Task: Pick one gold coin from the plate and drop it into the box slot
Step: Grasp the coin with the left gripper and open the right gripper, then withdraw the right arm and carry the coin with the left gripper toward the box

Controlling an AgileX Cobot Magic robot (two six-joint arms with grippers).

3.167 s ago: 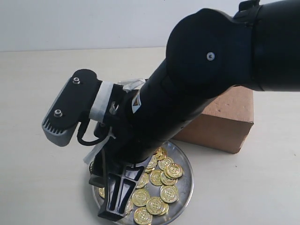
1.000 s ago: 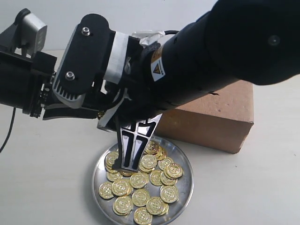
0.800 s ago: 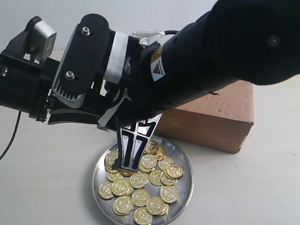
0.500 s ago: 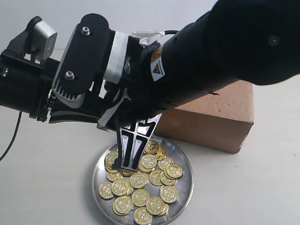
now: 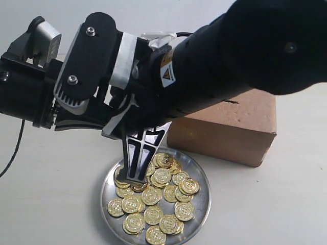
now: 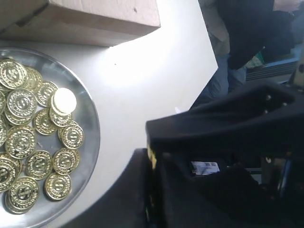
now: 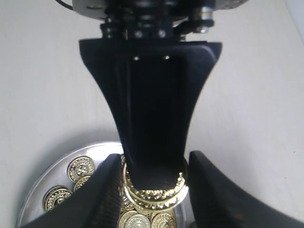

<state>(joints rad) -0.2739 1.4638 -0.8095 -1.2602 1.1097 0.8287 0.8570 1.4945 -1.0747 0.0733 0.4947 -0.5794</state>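
Exterior view: we see the right gripper (image 5: 133,177) held high above the table, at the left gripper's fingers
Right gripper: clenched on a gold coin (image 7: 154,198); the coin's edge shows round the tips in the right wrist view
Other coins (image 5: 162,214): heaped in the plate
Box (image 5: 240,130): at 1 o'clock from the plate, just beside it
Slot (image 5: 232,101): on the box's top face, well apart from the held coin
Left gripper (image 5: 76,123): mostly hidden behind the right arm (image 5: 245,46); it is clenched
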